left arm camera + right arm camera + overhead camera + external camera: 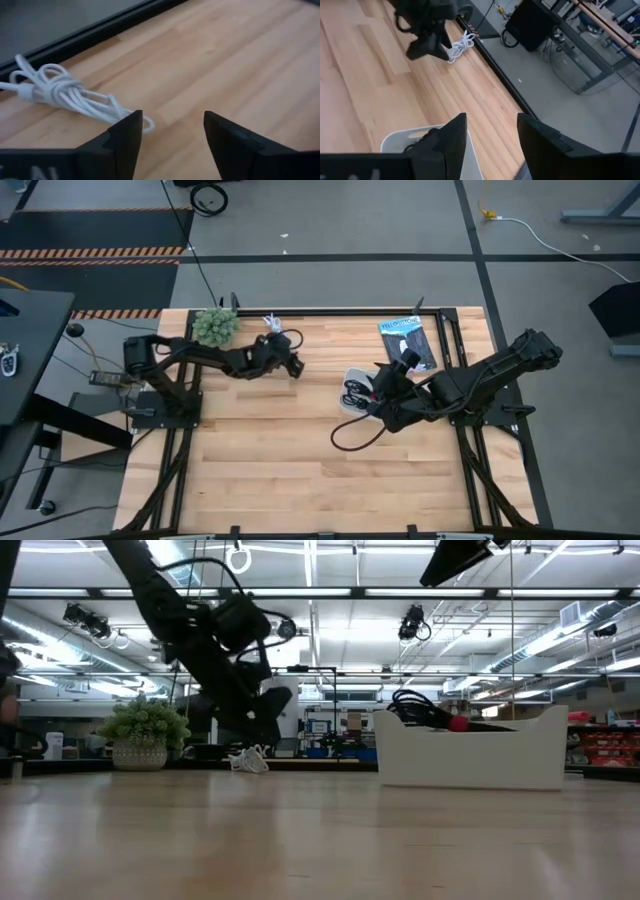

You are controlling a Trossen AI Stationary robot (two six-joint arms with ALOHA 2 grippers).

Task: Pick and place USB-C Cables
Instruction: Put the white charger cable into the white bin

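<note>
White cable point(60, 90) lies bundled at the bench's point(260, 470) far edge, just ahead of my left claw point(170, 131), whose fingers stand wide and empty. Next I judge: ease forward, straddle it, close. My right claw point(487, 132), also wide, waits above the tray point(352, 385).

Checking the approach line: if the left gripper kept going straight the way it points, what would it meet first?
Probably bare wooden tabletop. The open left gripper aims just beside the bundled white cable, which lies off its line near one finger; depth is unclear.

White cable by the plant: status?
Left gripper open, just short of white cable. Right gripper open, empty, above tray. Cable on table, ungrasped. Nothing in the way.
</note>
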